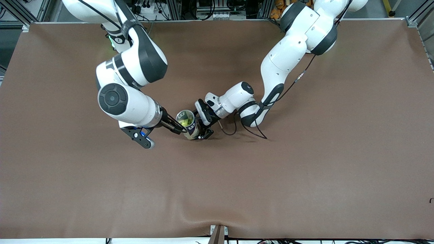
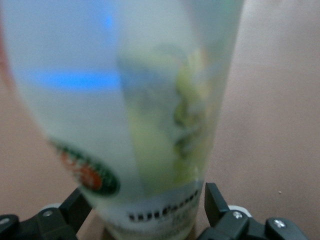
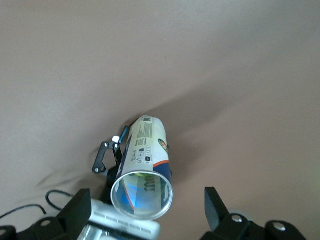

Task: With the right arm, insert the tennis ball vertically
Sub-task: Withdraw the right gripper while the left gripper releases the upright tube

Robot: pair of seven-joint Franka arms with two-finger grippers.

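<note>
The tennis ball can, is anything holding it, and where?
Nothing holds the tennis ball can: the left gripper is open around its base; the right gripper is open above its mouth.

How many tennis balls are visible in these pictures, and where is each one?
1. A yellow-green tennis ball lies inside the clear can that stands upright between the left gripper's open fingers, under the open right gripper. More may be hidden lower in it.

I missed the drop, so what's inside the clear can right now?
A yellow-green tennis ball shows through the open mouth of the can; the label hides whether more balls lie beneath it.
</note>
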